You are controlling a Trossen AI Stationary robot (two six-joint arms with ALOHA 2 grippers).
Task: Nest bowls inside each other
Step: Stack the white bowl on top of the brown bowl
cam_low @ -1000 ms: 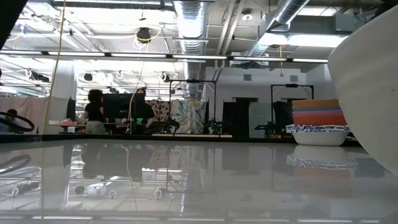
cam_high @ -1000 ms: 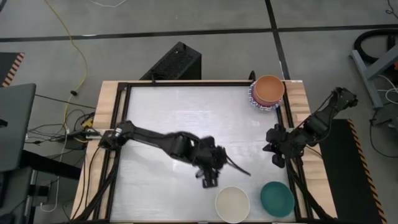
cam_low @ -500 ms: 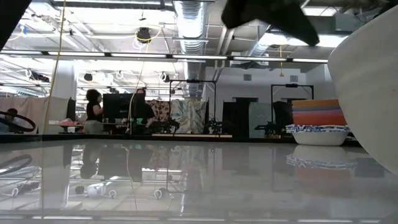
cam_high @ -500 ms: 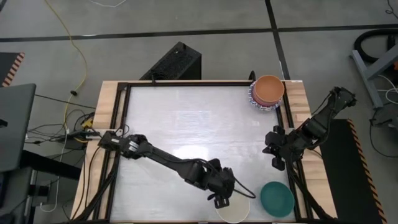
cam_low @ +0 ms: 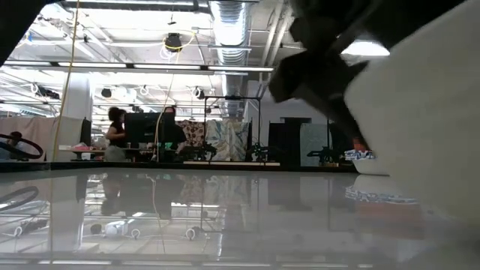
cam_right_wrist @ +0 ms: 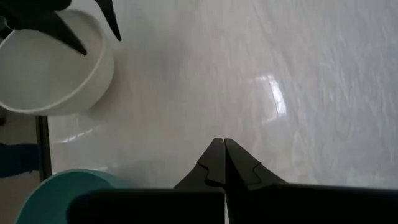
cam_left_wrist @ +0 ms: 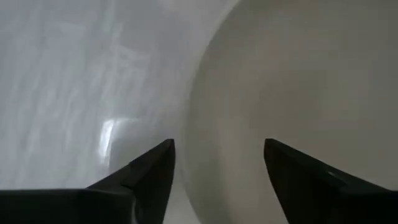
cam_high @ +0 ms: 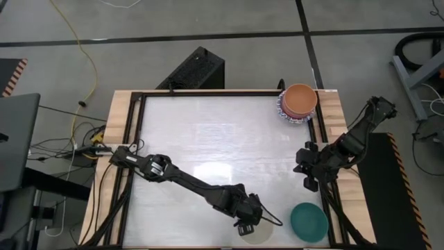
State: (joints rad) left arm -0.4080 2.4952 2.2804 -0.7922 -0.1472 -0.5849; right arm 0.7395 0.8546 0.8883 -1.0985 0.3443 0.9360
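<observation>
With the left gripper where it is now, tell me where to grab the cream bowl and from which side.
Take the cream bowl by its rim wall, coming down from above. It sits upright and open-mouthed, so the thin rim is the only pinchable edge. The left gripper is already open and straddling the rim, one finger inside and one outside. The teal bowl on the far side leaves this near edge free.
</observation>
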